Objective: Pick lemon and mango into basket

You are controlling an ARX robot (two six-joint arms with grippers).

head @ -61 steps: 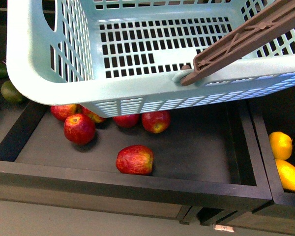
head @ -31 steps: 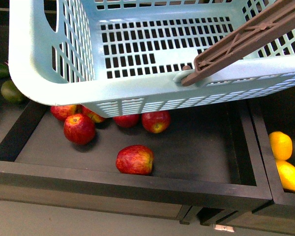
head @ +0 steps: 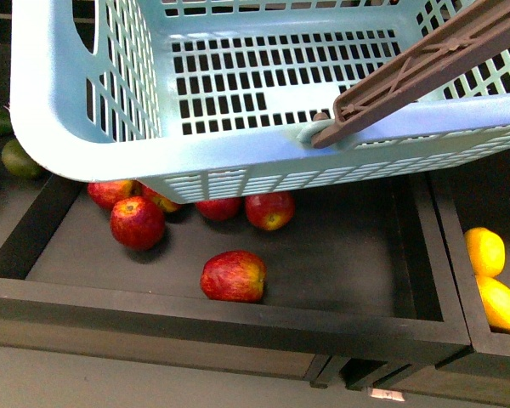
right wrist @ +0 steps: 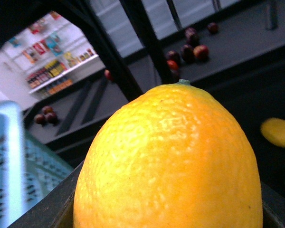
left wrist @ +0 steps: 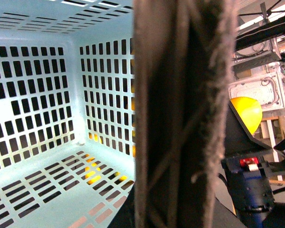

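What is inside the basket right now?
Nothing shows on the basket floor, so no fruit is in it yet. The brown handle covers a strip of the floor, so that part cannot be checked.

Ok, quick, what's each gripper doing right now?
Left gripper: shut on the basket handle, as far as its wrist view shows.
Right gripper: shut on the lemon, which is not yet in the basket.

Dark wooden display bins (head: 238, 319) over pale grey floor (head: 110, 382); far off, stocked shelves (right wrist: 61, 71) against white wall (right wrist: 2, 71)
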